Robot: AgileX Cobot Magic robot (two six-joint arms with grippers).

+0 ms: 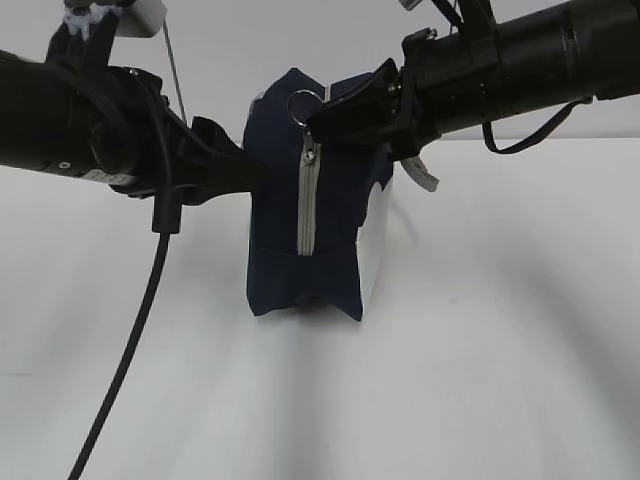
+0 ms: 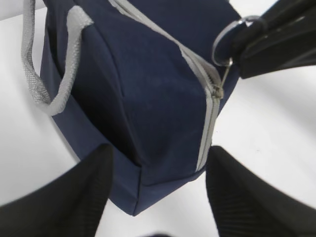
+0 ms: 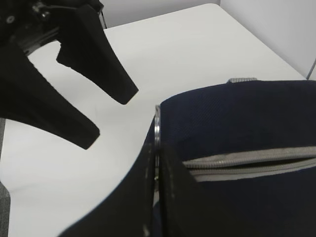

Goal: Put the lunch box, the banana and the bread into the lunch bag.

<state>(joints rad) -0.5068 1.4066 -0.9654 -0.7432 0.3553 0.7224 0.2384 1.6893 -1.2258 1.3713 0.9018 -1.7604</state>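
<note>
The navy lunch bag point(image 1: 300, 250) stands upright in the middle of the white table, its grey zipper point(image 1: 307, 200) running down the near end. My right gripper point(image 1: 318, 120) is shut on the zipper's ring pull point(image 1: 303, 106) at the bag's top; the ring point(image 3: 157, 133) shows edge-on between the pads. My left gripper point(image 1: 240, 160) is open against the bag's left side, with a finger point(image 2: 89, 187) on each side of the bag's point(image 2: 148, 98) end corner. The lunch box, the banana and the bread are out of view.
The bag's white side panel point(image 1: 378, 240) faces right. A grey strap handle point(image 2: 49, 74) hangs down one side. A black cable point(image 1: 130, 350) hangs from the left arm to the table. The table's far edge point(image 3: 163, 17) is near a pale wall.
</note>
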